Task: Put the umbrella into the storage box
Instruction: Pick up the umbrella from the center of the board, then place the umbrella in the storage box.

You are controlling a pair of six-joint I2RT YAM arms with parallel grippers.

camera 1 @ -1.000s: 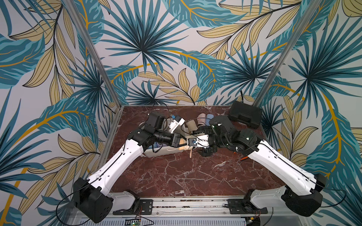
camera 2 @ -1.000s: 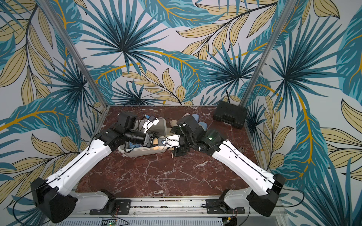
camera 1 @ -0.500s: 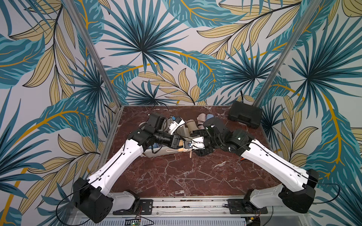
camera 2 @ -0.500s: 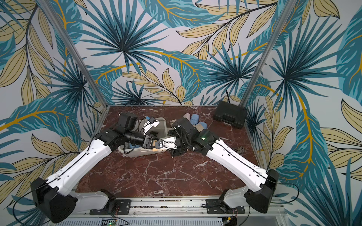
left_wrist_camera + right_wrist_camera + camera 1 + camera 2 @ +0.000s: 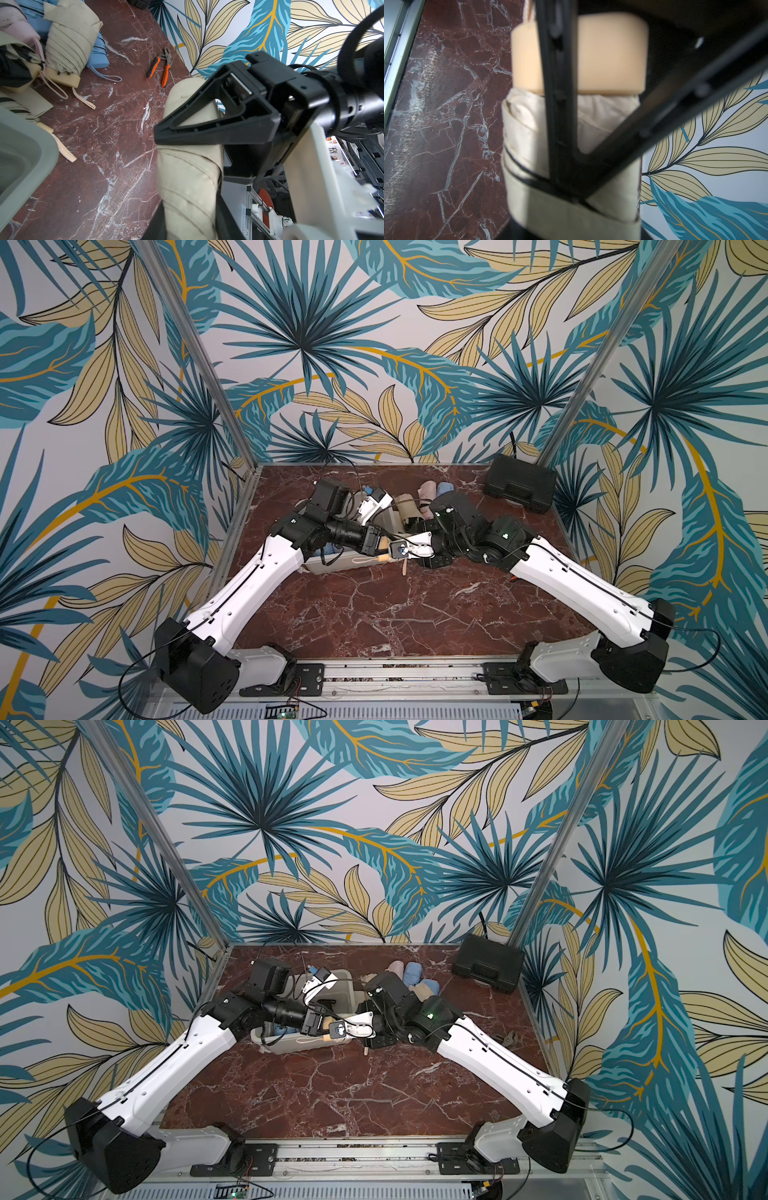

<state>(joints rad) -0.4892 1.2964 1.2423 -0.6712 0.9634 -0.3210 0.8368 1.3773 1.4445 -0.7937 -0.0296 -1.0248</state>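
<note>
Midway: beige umbrella (image 5: 189, 176) held above table (image 5: 374, 614) just beside storage box (image 5: 332, 568), not yet inside. Right gripper (image 5: 187, 143) clamped across it; left gripper (image 5: 190, 224) fingers flank it, grip unclear. Drop into box remains.

Lab cell: aluminium frame (image 5: 183, 344), leaf-print walls (image 5: 374, 323)

Even, diffuse light is falling from above onto the table (image 5: 374, 614), making both top views bright and sharp, with soft shadows lying beneath the 2 arms (image 5: 257, 585). In the left wrist view the table's edge is bowing with lens distortion. In the right wrist view a pale sheen is glaring off the table, and the umbrella (image 5: 571, 128) above it is blurring, softest at its handle.
</note>
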